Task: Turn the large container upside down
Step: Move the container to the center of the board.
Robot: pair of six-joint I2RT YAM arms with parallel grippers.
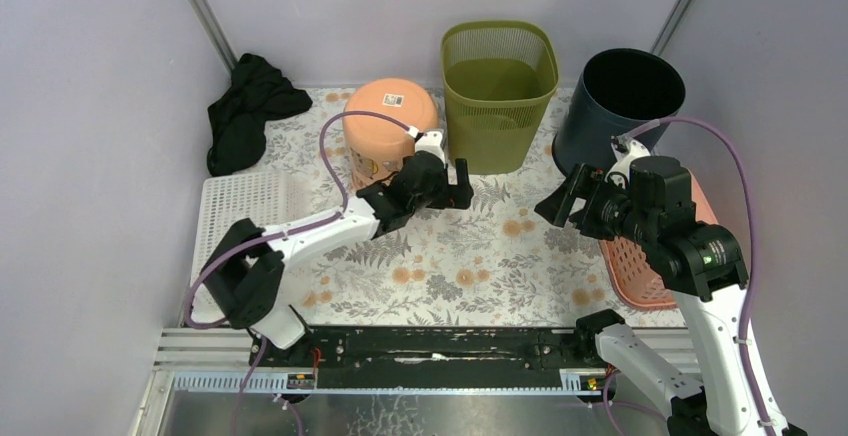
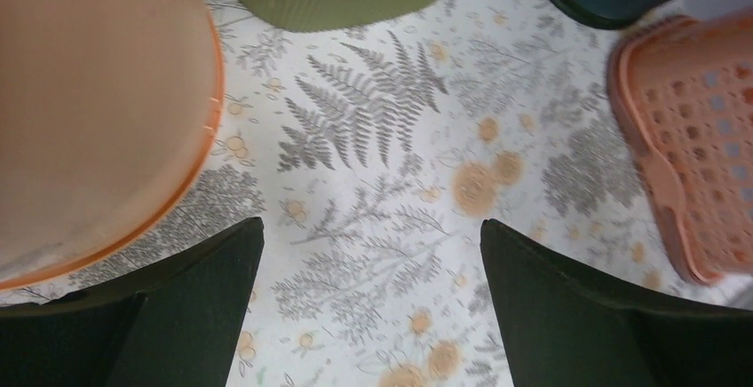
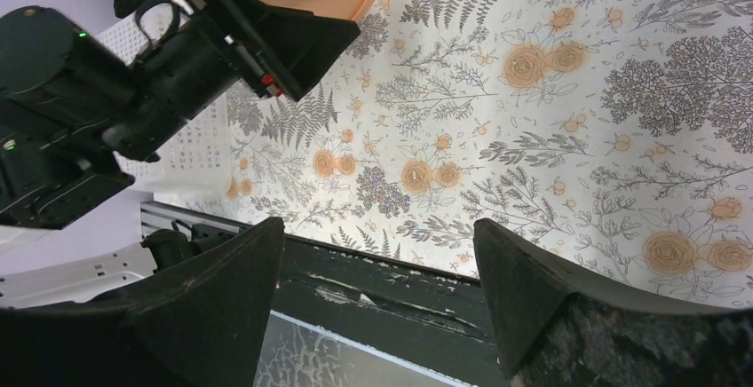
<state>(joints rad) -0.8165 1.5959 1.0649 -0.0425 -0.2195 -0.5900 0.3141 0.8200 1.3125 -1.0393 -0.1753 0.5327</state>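
Orange plastic makes the large container, which stands at the far left part of the floral tablecloth. Its rim is down on the cloth and a label shows on its upward face. Just beside it, on its right, is the left gripper; the jaws are spread wide and hold nothing. A green basket stands next to the container, then a dark round bin. The right gripper hangs in front of this bin, near a pink basket, with jaws also wide apart and empty. A white tray and a black cloth lie at the left.
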